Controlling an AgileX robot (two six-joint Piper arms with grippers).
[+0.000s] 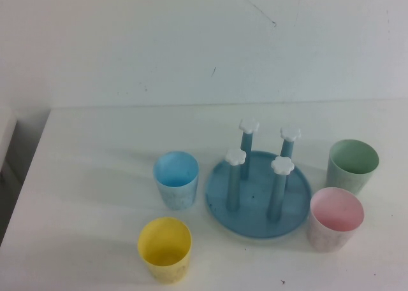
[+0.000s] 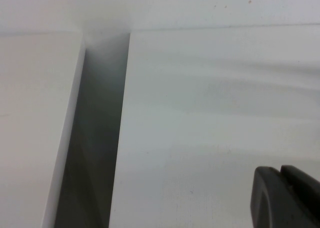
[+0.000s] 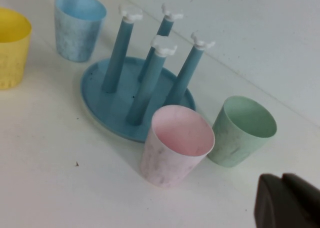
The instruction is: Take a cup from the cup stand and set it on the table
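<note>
The pale mint-green tapered plastic cup (image 3: pixel 242 131) stands upright, mouth up, on the white worktop (image 1: pixel 89 195), beside the round blue four-peg plastic cup stand (image 3: pixel 134 83) and just beyond the right gripper (image 3: pixel 287 202). Four cups stand there, one each of mint, pink (image 3: pixel 175 145), light blue (image 3: pixel 79 26) and yellow (image 3: pixel 12 47). The left gripper (image 2: pixel 290 198) hangs over bare worktop; both grippers are clenched on nothing.

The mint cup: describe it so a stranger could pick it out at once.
Find the blue cup stand mid-table, all four pegs bare. To its right stand two upright cups; the mint cup is the farther one, behind the pink cup. It is the only green one. The right end effector is nearer to it than the left.
</note>
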